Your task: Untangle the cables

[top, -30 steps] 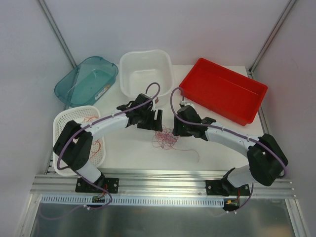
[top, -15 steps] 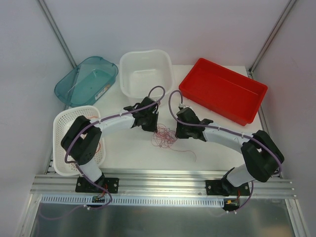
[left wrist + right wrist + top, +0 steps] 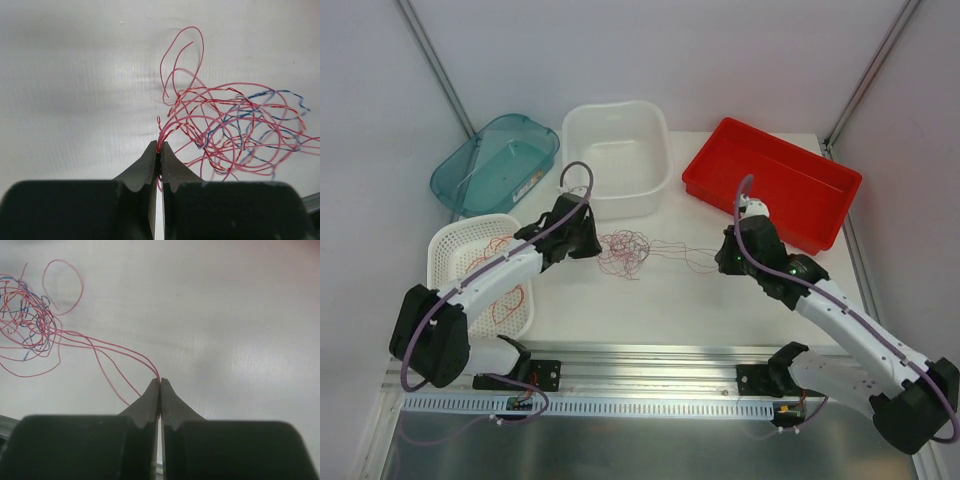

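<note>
On table (image 3: 650,315), cables (image 3: 625,252) between left end effector (image 3: 596,247) and right end effector (image 3: 721,262).

Pinched shut and pulled apart
The left claw (image 3: 593,244) and right claw (image 3: 722,262) have closed on red strands and swung toward the left and right edges of the bench (image 3: 650,310). The cables (image 3: 625,250) have shifted back-left, their strands now stretched between the two.

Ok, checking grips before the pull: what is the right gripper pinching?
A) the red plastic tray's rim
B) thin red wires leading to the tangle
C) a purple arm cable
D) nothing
B: the right gripper is shut on thin red wires running to the red-and-blue wire tangle.
</note>
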Available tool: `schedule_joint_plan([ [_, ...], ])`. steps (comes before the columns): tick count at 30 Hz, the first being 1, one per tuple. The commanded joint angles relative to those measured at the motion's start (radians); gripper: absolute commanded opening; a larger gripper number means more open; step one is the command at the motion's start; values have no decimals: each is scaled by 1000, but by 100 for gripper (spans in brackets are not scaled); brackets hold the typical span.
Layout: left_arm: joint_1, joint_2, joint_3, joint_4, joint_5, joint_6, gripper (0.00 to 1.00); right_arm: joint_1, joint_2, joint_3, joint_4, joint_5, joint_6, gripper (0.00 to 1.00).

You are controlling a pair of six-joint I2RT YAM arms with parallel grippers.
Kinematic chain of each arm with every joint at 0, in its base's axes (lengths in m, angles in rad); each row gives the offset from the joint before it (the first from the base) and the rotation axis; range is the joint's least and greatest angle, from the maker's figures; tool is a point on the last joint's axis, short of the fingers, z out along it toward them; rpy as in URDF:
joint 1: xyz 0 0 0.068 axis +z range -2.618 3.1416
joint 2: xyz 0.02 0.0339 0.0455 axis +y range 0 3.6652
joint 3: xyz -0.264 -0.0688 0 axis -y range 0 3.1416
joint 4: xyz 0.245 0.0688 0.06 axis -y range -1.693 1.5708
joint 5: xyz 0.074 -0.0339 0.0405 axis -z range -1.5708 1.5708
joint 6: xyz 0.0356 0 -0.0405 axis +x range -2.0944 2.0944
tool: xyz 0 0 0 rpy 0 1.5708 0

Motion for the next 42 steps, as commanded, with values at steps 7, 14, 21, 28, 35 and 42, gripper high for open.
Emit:
schedule_joint_plan([
  [7,95,-193,-55,-85,-119,39,0,-135,-236,174,-236,91,-111,1],
  [14,143,-154,-79,-140,-225,41,0,-170,-305,329,-325,143,-175,1],
  [21,165,-77,-60,-159,-257,38,0,-172,-342,404,-381,223,-224,1],
  [28,194,1,-21,-183,-269,41,0,-172,-352,392,-403,247,-223,1],
  [35,186,-46,-12,-182,-122,51,0,-172,-281,257,-417,211,-151,24],
  [42,134,-123,-33,-182,-55,81,0,-170,-178,131,-366,113,-95,67],
])
